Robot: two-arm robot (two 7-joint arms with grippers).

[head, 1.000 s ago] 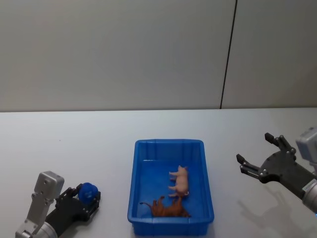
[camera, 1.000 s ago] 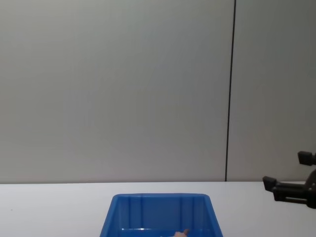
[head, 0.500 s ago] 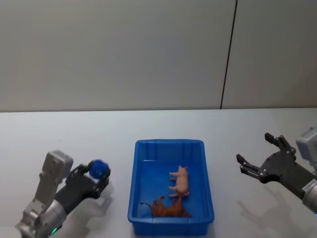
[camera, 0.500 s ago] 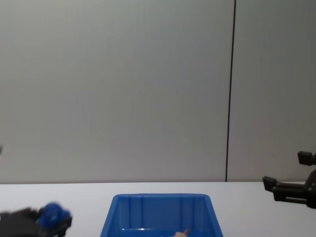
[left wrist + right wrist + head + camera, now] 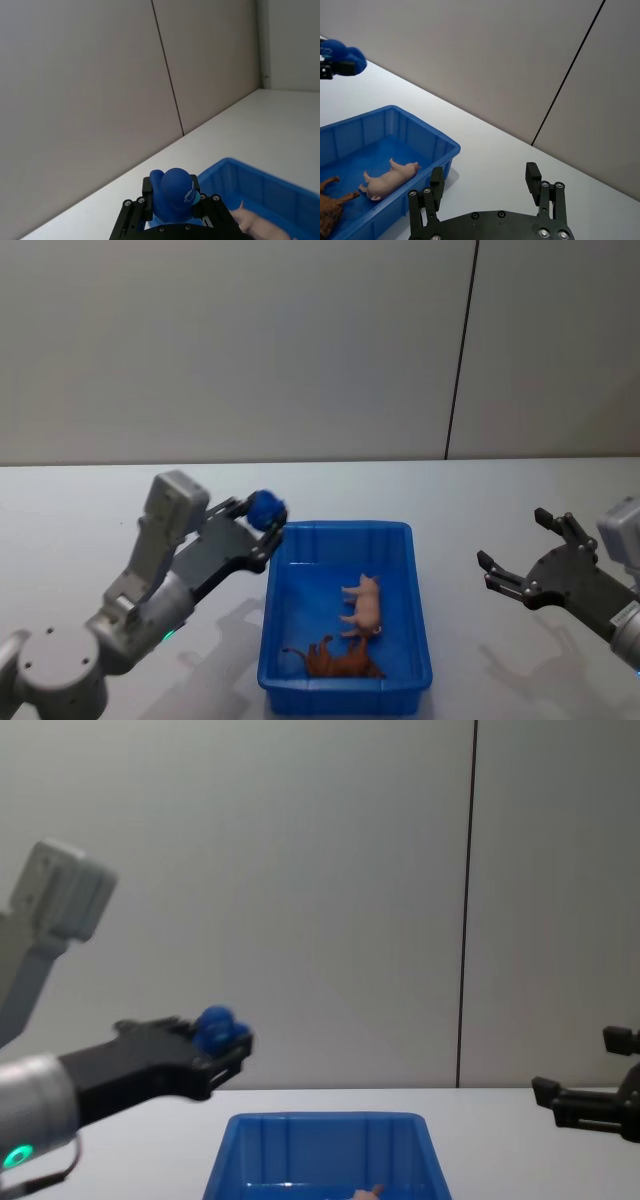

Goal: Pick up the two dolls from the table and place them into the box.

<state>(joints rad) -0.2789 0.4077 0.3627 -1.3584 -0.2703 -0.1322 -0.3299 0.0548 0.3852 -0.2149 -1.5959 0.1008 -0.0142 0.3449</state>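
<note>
- The left gripper [image 5: 262,520] is clamped on a small blue toy [image 5: 264,508], which it holds in the air just above the box's [image 5: 410,610] far-left corner.
- From the chest view the blue toy [image 5: 216,1028] sits well above the box rim [image 5: 325,1120], near its left edge rather than over the middle.
- Two figures already lie inside the box: a pale pink pig [image 5: 364,605] about the centre, its long axis running front to back, and a brown animal [image 5: 335,660] against the near wall.
- The relation that matters for the drop: the open floor of the box lies to the right of and below the held toy (towards the robot's right), so a short carry inward over the rim looks needed before letting go.
- The free floor along the left wall seems the likeliest landing spot, clear of both figures.
- The right gripper [image 5: 530,558] hovers over the table [image 5: 140,500] well to the right of the box, spread wide and holding nothing; the left arm is plainly the nearer one.
</note>
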